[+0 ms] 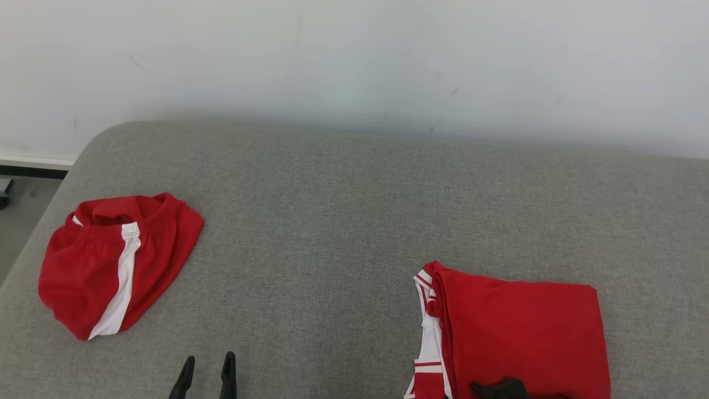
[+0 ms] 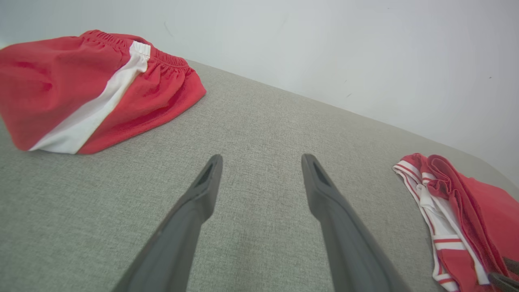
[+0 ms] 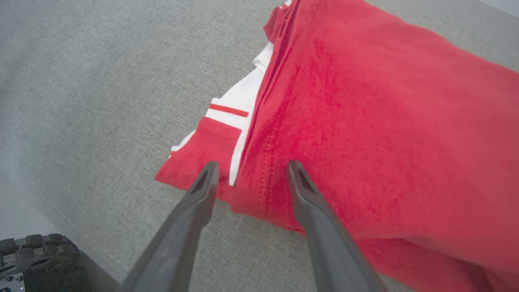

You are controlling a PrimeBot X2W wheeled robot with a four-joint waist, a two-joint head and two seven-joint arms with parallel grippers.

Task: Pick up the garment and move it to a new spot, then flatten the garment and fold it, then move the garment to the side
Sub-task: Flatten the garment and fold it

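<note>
A wide grey padded surface (image 1: 354,194) takes up most of the head view, and behind it stands a white wall (image 1: 354,55). The red garment (image 1: 526,332) lies folded on the near right part of this surface. It is a flat, roughly rectangular packet with its white-and-red striped trim (image 3: 229,111) showing along its left edge. A pair of red shorts (image 1: 83,266) with a white side stripe lies bunched near the left edge of the surface, well apart from the folded garment.

The right gripper (image 3: 253,174) is at the near edge of the folded garment. Its two dark fingers are spread apart, and no cloth is pinched between them. In the right wrist view one fingertip is over the striped trim and the other over the plain red cloth, with the garment's near left corner between them. Whether the tips touch the cloth cannot be told.

The left gripper (image 2: 262,170) is over bare grey fabric between the two pieces of clothing. Its fingers are also spread wide and hold nothing.
</note>
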